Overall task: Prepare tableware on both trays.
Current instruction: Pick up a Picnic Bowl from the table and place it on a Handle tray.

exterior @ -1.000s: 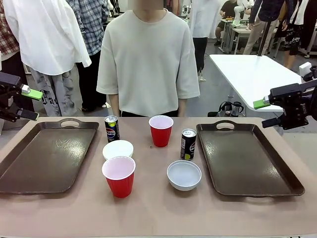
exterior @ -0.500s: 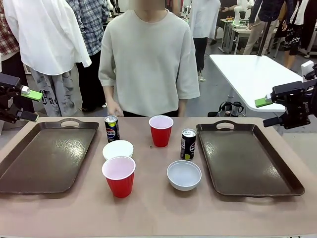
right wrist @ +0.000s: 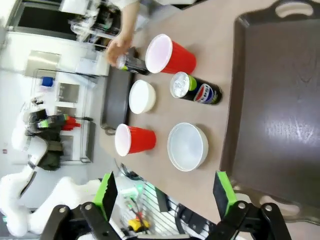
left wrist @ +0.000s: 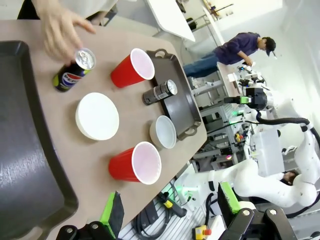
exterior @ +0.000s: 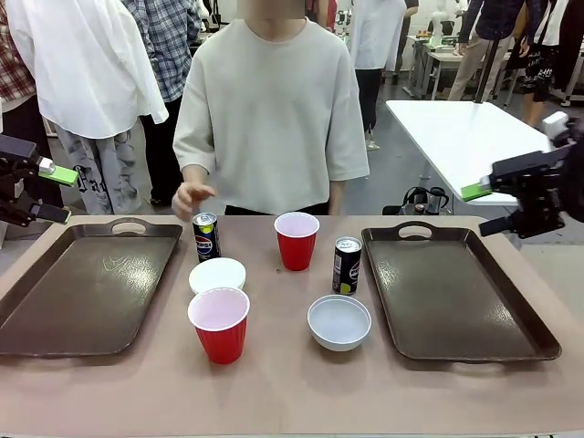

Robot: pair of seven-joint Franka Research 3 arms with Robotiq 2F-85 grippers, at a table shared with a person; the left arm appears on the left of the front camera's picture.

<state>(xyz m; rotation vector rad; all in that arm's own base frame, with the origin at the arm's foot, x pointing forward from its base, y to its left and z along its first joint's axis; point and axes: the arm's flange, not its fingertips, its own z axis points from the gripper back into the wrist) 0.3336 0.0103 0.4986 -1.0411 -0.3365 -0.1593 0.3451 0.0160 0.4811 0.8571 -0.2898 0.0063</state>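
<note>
Writing first: the left can (exterior: 206, 237) is black and carries the red, white and blue Pepsi globe, and the left wrist view catches the word "pepsi" on its side. The right can (exterior: 347, 265) shows the same globe in the right wrist view, with a green patch near the top. Any smaller print is too fine to read.

All the tableware stands on the table (exterior: 292, 392) between the two trays. The far red cup (exterior: 297, 241) sits between the cans. The left bowl (exterior: 217, 275) is just in front of the left can, and the near red cup (exterior: 219, 325) is just in front of that bowl. The right bowl (exterior: 339, 322) is close in front of the right can. The left tray (exterior: 82, 292) and right tray (exterior: 456, 292) flank the group.

The person's hand (exterior: 190, 198) hovers just over the left can; I can't tell whether it touches.

The left gripper (exterior: 64, 193) hangs beyond the left tray's far left corner with its jaws spread wide, gripping nothing, well apart from every piece. The right gripper (exterior: 481, 210) is also wide open and empty, up beyond the right tray's far right corner.
</note>
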